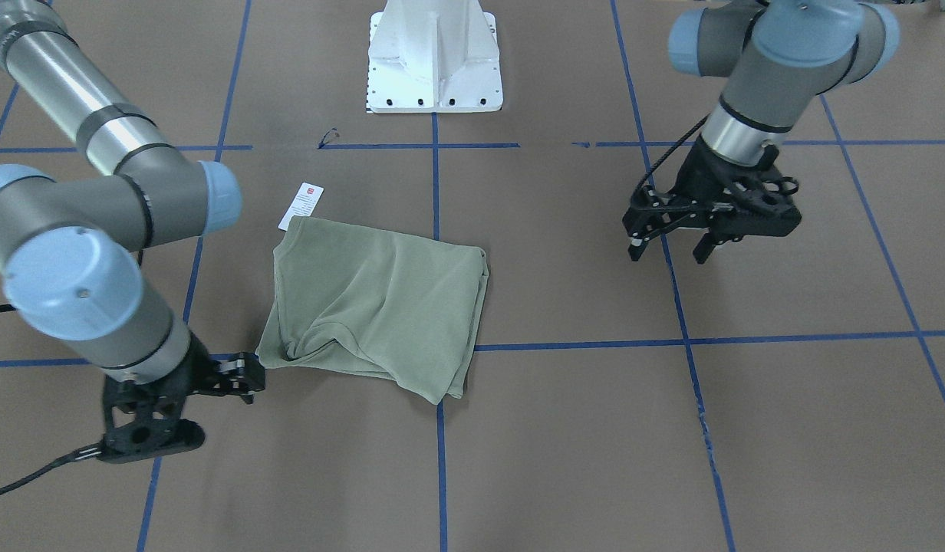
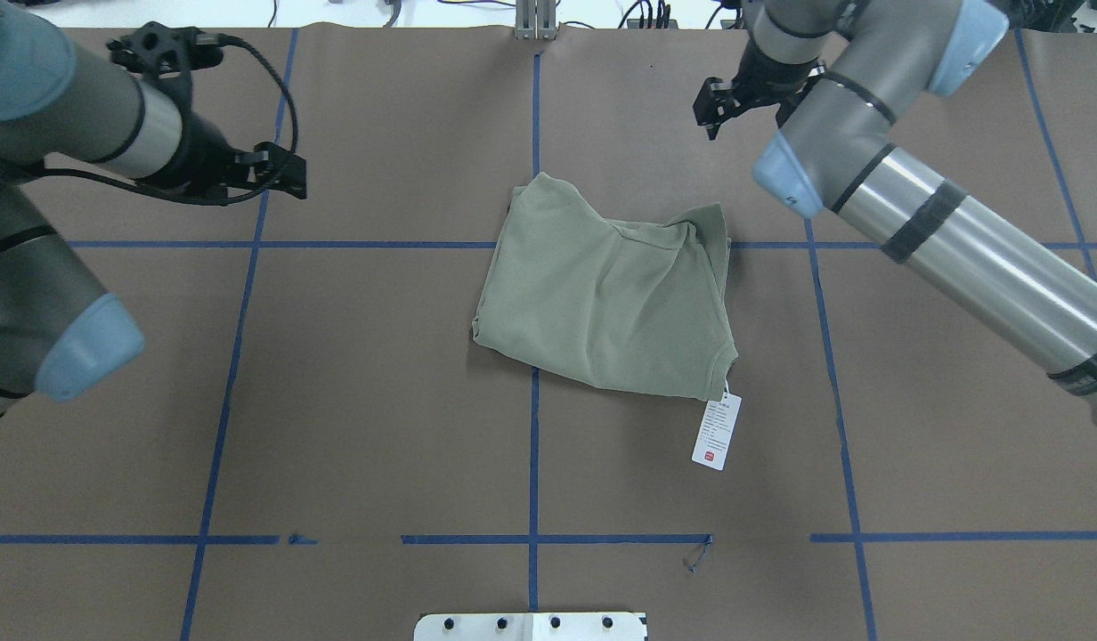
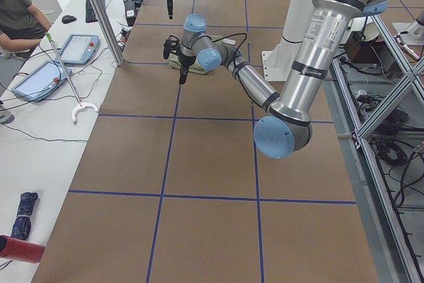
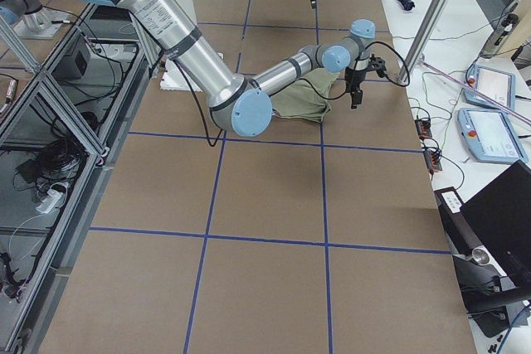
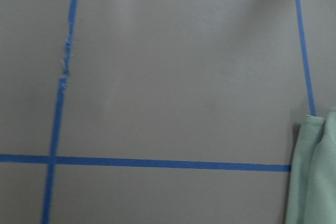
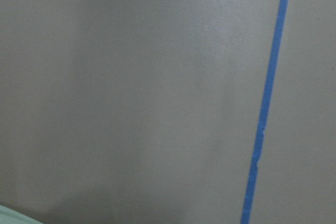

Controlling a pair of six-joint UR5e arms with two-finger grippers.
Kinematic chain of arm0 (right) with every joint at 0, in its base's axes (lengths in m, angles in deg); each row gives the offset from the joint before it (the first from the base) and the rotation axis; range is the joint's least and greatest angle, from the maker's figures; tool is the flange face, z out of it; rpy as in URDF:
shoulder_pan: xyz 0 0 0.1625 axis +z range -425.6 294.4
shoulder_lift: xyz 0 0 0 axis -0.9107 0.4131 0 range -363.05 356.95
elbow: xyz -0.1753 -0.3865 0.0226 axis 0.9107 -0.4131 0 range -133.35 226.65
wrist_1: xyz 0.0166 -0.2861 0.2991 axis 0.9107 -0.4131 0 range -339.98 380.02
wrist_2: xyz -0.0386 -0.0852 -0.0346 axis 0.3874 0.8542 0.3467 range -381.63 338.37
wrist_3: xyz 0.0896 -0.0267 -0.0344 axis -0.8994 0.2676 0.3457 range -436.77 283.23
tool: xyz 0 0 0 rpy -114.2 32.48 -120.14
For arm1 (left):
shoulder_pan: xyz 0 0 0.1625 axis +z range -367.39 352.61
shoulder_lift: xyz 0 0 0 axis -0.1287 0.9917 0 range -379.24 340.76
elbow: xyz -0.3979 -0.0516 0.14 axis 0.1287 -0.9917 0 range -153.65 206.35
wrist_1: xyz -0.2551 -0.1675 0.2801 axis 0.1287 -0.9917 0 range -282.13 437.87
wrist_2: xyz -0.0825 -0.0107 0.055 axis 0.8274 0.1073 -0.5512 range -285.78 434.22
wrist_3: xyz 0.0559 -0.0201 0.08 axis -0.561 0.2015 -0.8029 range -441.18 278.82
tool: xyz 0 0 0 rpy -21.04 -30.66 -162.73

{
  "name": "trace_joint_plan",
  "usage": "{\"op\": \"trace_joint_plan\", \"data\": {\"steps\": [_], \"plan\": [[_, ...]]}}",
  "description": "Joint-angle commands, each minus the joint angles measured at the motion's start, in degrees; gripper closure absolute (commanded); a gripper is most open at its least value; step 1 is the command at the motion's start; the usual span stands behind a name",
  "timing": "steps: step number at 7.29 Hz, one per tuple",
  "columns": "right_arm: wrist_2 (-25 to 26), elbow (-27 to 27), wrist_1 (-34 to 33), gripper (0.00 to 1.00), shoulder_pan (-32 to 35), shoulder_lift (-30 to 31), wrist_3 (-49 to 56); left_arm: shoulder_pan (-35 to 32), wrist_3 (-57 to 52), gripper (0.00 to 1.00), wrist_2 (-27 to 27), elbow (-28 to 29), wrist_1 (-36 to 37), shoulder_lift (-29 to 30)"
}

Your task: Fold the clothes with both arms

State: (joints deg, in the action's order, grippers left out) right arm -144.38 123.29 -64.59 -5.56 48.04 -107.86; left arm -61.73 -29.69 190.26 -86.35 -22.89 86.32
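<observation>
The sage-green shirt [image 2: 602,303] is lying folded into a rumpled rectangle around the middle of the table [image 2: 361,418]. Going by the overhead view, its white hang tag [image 2: 717,432] sticks out flat at the shirt's 5 o'clock corner. The left pincer [image 1: 670,249] is off at about 10 o'clock from the shirt, fingers spread, nothing in it. The right pincer [image 2: 709,107] sits at roughly 1 o'clock, prongs also looking apart and empty. Neither one touches the cloth.

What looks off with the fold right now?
The folded shirt lies skewed to the tape lines, one corner bunched into wrinkles, and its hang tag sticks out onto the table.
</observation>
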Motion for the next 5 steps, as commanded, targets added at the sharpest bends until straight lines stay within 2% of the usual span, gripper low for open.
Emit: {"op": "trace_joint_plan", "data": {"steps": [1,2,3,5], "plan": [[-4.2,7.6,-0.2,0.00,8.4,12.0,12.8,-9.6,-17.8,0.00,3.6,-5.3,0.0,-12.9],[-7.9,8.9,-1.0,0.00,13.7,16.8,20.6,-15.3,-31.3,0.00,4.3,-5.2,0.1,-17.4],[-11.3,9.2,-2.0,0.00,18.7,20.6,28.3,-19.9,-40.4,0.00,4.3,-4.6,0.6,-20.3],[-14.4,9.3,-5.5,0.00,25.5,26.3,40.3,-29.0,-53.5,0.00,5.9,2.6,0.3,-22.0]]}}
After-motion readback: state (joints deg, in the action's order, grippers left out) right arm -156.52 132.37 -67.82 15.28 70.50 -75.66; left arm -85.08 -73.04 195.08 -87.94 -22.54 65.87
